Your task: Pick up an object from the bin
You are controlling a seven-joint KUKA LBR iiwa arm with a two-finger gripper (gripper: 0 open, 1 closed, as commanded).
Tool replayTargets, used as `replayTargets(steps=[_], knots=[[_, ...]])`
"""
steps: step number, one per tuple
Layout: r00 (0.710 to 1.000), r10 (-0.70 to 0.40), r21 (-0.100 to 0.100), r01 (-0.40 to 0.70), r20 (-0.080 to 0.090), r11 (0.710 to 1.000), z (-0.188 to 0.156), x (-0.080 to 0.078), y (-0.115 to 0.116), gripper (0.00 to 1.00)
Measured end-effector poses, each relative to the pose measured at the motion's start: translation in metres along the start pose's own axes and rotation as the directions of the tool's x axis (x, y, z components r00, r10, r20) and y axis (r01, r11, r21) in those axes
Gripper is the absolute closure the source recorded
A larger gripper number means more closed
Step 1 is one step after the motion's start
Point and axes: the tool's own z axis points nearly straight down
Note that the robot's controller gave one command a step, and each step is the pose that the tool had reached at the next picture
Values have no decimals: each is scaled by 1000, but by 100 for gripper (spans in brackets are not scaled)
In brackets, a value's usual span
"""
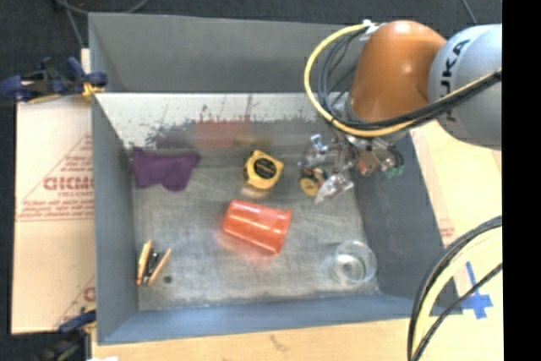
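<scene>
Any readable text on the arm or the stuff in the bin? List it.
"KUK": black letters on the grey arm link; only part of the word can be read.
Label on the yellow tape measure: dark patch on its face, too small to read.
No print that I can make out on the orange cup, purple cloth or clear glass.

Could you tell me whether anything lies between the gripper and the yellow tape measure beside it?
Nothing visible does: only bare bin floor separates the gripper from the yellow tape measure. The orange cup lies on its side nearer the front, off that line.
</scene>
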Motion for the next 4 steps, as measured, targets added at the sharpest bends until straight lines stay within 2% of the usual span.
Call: replayTargets(steps=[4], knots=[[1000, 3, -2, -3, -3, 1000, -32, 0, -1, 100]])
